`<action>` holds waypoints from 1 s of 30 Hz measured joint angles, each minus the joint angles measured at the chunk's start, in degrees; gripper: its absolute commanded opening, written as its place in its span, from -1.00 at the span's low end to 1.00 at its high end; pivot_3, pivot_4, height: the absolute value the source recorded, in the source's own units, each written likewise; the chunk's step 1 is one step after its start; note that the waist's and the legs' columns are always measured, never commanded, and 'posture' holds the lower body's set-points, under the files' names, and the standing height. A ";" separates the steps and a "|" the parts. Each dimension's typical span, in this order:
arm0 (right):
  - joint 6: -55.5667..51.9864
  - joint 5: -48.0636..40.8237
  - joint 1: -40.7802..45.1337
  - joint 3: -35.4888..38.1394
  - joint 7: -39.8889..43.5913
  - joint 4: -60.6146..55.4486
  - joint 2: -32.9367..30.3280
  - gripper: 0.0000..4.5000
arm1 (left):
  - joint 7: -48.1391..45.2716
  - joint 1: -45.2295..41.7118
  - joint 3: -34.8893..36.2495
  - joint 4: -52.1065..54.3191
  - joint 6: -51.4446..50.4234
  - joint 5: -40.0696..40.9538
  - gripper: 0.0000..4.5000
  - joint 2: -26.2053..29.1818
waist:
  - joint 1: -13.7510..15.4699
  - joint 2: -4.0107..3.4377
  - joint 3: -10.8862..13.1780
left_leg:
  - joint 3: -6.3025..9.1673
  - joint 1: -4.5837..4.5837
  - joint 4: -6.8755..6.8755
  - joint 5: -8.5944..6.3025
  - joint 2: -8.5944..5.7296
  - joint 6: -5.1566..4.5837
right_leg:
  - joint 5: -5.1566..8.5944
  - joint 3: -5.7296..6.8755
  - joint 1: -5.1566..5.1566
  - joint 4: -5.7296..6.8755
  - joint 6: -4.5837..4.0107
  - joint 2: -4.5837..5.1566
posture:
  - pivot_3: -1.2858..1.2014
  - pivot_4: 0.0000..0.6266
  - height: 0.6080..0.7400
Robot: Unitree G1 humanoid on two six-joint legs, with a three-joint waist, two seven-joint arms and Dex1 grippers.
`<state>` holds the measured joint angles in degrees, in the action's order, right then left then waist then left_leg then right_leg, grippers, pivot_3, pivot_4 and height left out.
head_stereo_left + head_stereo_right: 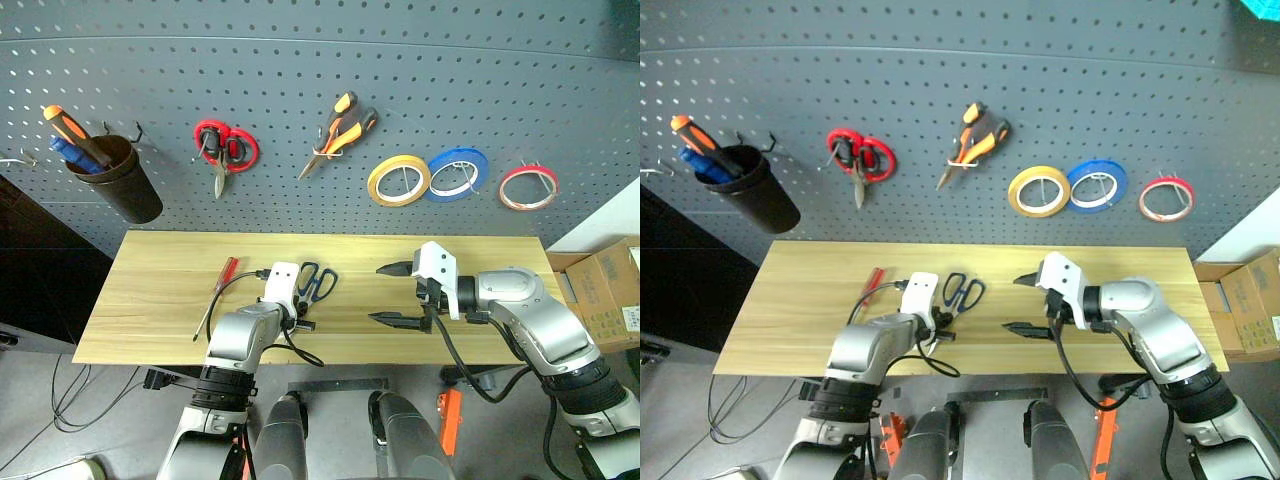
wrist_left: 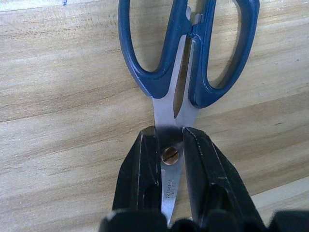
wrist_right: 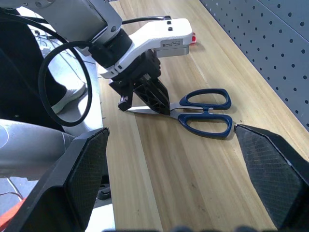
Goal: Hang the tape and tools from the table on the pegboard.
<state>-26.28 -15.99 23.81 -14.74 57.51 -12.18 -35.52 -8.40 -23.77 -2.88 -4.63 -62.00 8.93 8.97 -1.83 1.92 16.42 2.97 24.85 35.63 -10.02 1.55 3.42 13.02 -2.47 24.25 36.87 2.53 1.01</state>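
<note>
screwdriver: the red-handled screwdriver [image 1: 219, 288] lies on the table [image 1: 140, 300], left of the arms.
left gripper: the left gripper [image 2: 170, 159] is clamped on the blades at the pivot of the blue-handled scissors [image 3: 205, 112], which lie flat on the wood.
right gripper: the right gripper [image 1: 393, 294] hovers spread wide, holding nothing.
pegboard: the pegboard [image 1: 300, 60] already carries the pliers [image 1: 338, 131] and red tape [image 1: 527, 186].
step: scissors pickup.
next: likely a lift, keeping a handle loop free for a hook.

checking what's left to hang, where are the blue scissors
The blue scissors lie flat on the table, mid-table, with the left claw shut on their blades; the red screwdriver lies to their left.
</note>
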 measured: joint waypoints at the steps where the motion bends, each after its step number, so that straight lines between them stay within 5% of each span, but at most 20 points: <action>1: 0.00 0.00 0.02 0.00 0.00 0.00 0.00 1.00 | 0.00 -0.15 -0.01 -0.16 0.06 -0.01 -0.83 0.01 | 0.00 0.00 0.00 | 0.00 0.00 0.00 0.00 0.00 0.00 | 0.00 0.00 0.00 0.00 0.00 0.00 | 0.03 -0.05 1.00; 9: -1.73 -1.50 -0.25 2.62 -2.00 -0.87 1.33 1.00 | -1.27 1.50 -1.72 0.62 6.52 -1.59 -0.83 3.46 | -0.04 0.01 0.00 | -0.06 0.03 -0.33 0.01 0.02 0.01 | -0.01 -0.03 0.17 -0.03 0.02 0.00 | 0.04 -0.14 1.00; 21: -8.09 -13.24 -2.90 12.51 -15.31 -8.96 13.81 1.00 | -2.38 9.90 3.59 16.96 21.68 -2.67 -0.83 9.45 | 0.74 0.10 -0.20 | -0.01 0.07 -0.73 -0.10 -0.03 0.22 | 0.11 0.02 0.32 0.03 0.35 0.05 | 0.10 -0.46 1.00; 30: -3.94 -15.79 -1.79 13.65 -19.40 -9.63 21.03 1.00 | -1.30 18.96 6.65 25.49 28.92 -2.65 -0.83 8.16 | 1.79 0.27 -2.10 | -0.02 0.05 -0.72 -0.08 0.01 0.24 | 0.09 0.06 0.32 0.04 0.31 0.01 | 0.14 -0.64 1.00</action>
<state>-30.23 -31.78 22.02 -1.09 38.12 -21.82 -14.49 -9.71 -4.81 3.78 20.87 -33.09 6.28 17.13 -0.05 2.19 14.33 2.95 24.90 34.92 -10.11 1.55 3.65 13.10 -2.41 24.57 36.91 2.84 1.02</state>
